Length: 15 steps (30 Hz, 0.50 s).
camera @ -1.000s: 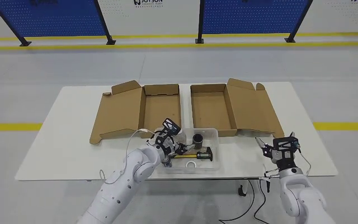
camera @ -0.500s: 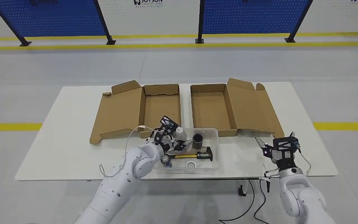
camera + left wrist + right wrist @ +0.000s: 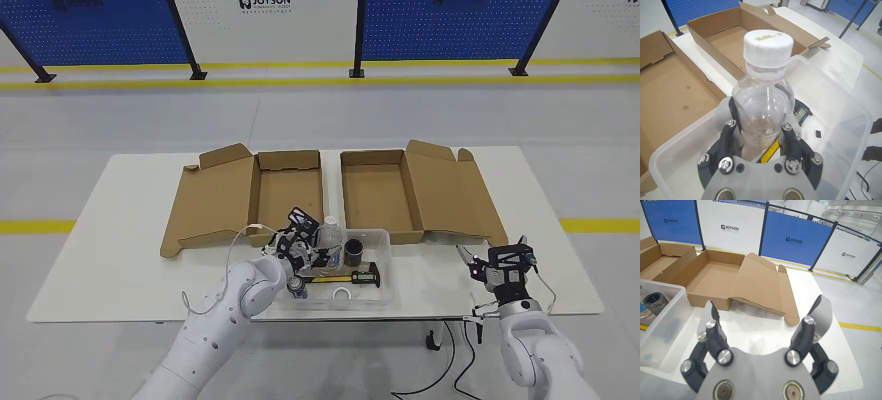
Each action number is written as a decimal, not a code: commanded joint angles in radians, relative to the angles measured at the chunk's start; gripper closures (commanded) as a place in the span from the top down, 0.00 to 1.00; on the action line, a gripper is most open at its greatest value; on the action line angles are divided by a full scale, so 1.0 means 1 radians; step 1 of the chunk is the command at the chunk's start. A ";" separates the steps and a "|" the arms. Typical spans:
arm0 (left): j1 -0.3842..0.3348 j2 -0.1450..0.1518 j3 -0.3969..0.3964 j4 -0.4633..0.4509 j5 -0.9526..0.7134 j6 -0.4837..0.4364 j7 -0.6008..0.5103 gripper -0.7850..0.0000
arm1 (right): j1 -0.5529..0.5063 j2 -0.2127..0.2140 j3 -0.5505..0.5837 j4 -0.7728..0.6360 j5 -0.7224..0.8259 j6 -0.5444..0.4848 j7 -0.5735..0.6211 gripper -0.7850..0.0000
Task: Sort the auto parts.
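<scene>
A clear plastic bottle (image 3: 762,91) with a white cap (image 3: 329,234) is held upright over the back left part of the clear plastic bin (image 3: 383,292); my left gripper (image 3: 761,123) is shut on its lower body. In the bin lie a black cylinder (image 3: 353,250), a caliper (image 3: 357,276) with a yellow scale, and a white ring (image 3: 341,295). My right gripper (image 3: 766,309) stands open with nothing in it over the table's front right (image 3: 497,262), to the right of the bin (image 3: 668,313).
Two open cardboard boxes lie behind the bin, the left box (image 3: 288,195) and the right box (image 3: 375,195), each with its lid flap spread outward. The table (image 3: 120,230) has bare room at the far left and front right.
My left gripper has closed on the bottle, and the white cap has shifted a little to the right and toward the boxes. The right arm has not moved.
</scene>
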 commanded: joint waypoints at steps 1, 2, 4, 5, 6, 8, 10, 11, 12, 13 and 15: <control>0.000 0.000 -0.001 -0.001 0.000 0.000 0.002 0.23 | 0.000 0.000 0.000 0.000 0.000 0.000 0.000 1.00; 0.000 -0.001 -0.001 -0.002 0.002 0.002 0.003 0.08 | 0.000 0.000 0.000 0.000 0.000 0.000 0.000 1.00; 0.002 -0.001 -0.002 -0.007 0.002 -0.001 0.008 0.00 | 0.000 0.000 0.000 0.000 0.000 0.000 0.000 1.00; 0.003 0.000 -0.003 -0.010 0.003 -0.004 0.009 0.00 | 0.000 0.000 0.000 0.000 0.000 0.000 0.000 1.00; 0.005 0.000 -0.005 -0.014 0.004 -0.008 0.011 0.00 | 0.000 0.000 0.000 0.000 0.000 0.000 0.000 1.00; 0.010 0.002 -0.011 -0.027 0.002 -0.019 0.018 0.00 | 0.000 0.000 0.000 0.000 0.000 0.000 0.000 1.00; 0.017 0.006 -0.022 -0.047 0.003 -0.030 0.023 0.00 | 0.000 0.000 0.000 0.000 0.000 0.000 0.000 1.00; 0.023 0.008 -0.030 -0.061 0.002 -0.039 0.025 0.00 | 0.000 0.000 0.000 0.000 0.000 0.000 0.000 1.00; 0.030 0.011 -0.040 -0.077 0.002 -0.048 0.028 0.00 | 0.000 0.000 0.000 0.000 0.000 0.000 0.000 1.00; 0.040 0.015 -0.051 -0.093 -0.002 -0.058 0.028 0.00 | 0.000 0.000 0.000 0.000 0.000 0.000 0.000 1.00; 0.062 0.022 -0.079 -0.130 -0.018 -0.077 0.026 0.00 | 0.000 0.000 0.000 0.000 0.000 0.000 0.000 1.00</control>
